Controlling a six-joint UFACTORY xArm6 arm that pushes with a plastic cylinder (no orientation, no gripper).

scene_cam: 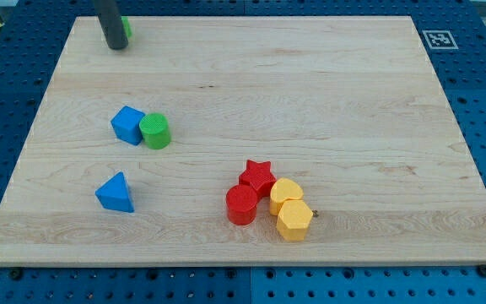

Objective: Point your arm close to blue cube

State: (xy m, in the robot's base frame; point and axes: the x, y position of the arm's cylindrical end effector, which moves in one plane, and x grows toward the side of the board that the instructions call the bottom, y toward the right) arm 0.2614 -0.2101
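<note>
The blue cube (pixel 127 125) sits touching the green cylinder (pixel 155 132) on that cylinder's left; it looks light, rigid and likely to slide at a nudge. My tip (pixel 116 46), a bare rod holding nothing, stands well above the cylinder, so approaching the cube's open upper-left side seems safest.

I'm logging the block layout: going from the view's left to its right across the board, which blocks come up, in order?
blue triangular block → blue cube and, about level with it at the far edge, a green block partly behind my rod → green cylinder → red cylinder → red star → two yellow blocks. My tip sits at the view's top left, far from the cube.
</note>
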